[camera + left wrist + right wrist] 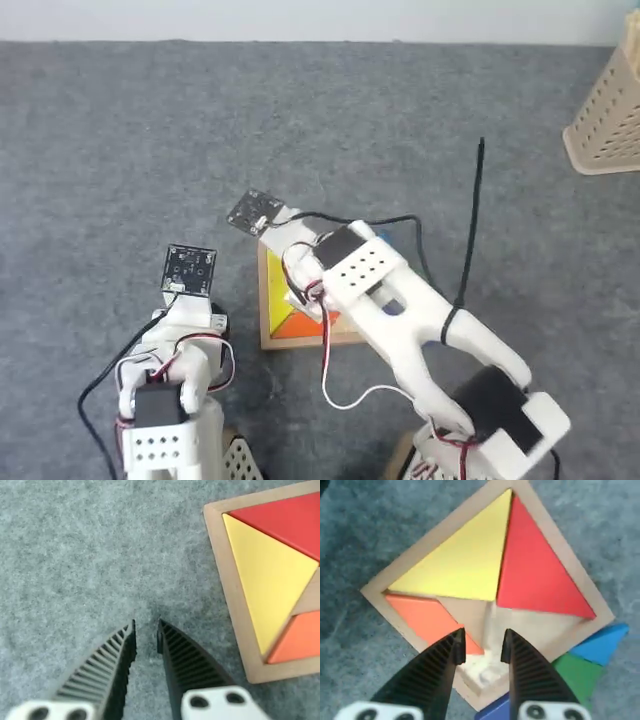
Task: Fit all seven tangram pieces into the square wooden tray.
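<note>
The tray lies flat on the grey mat and is partly filled. The yellow triangle and red triangle sit edge to edge across one half. The orange piece occupies a corner against the yellow one, with bare tray floor beside it. The right gripper hangs directly over that bare area, probably to work a piece into the gap. Pale bare floor lies at a tray corner beneath this gripper. The blue piece and green piece rest on the mat just outside the tray rim, touching each other and not yet placed. The left gripper is parked over bare mat beside the tray without touching it, slightly parted and empty, presumably to keep the work area clear.
</note>
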Motion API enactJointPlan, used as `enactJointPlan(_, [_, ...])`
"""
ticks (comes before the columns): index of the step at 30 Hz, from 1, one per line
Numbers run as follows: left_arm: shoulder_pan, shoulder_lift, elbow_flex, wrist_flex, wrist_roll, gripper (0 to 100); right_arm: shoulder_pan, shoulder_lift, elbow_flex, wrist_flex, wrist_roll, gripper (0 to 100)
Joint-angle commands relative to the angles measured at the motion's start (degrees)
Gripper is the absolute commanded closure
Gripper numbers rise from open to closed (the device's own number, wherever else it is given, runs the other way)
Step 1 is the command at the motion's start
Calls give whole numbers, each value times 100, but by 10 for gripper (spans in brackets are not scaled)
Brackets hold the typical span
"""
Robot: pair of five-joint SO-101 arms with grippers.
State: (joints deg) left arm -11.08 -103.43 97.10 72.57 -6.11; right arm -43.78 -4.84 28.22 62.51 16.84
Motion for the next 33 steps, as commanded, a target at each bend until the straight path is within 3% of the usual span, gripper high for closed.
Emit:
enactJointPlan(1, [18,-132,-48,0,44,929,110,-259,440,-409,-26,876])
enactJointPlan(4, [18,-132,-48,0,44,929,92,13,774,-804,-18,876])
enactJointPlan(15, [18,-132,-48,0,44,929,-391,620,527,-787,-26,876])
enactJointPlan(33, [18,-132,-48,0,44,929,-171,-1200,554,198,26,872])
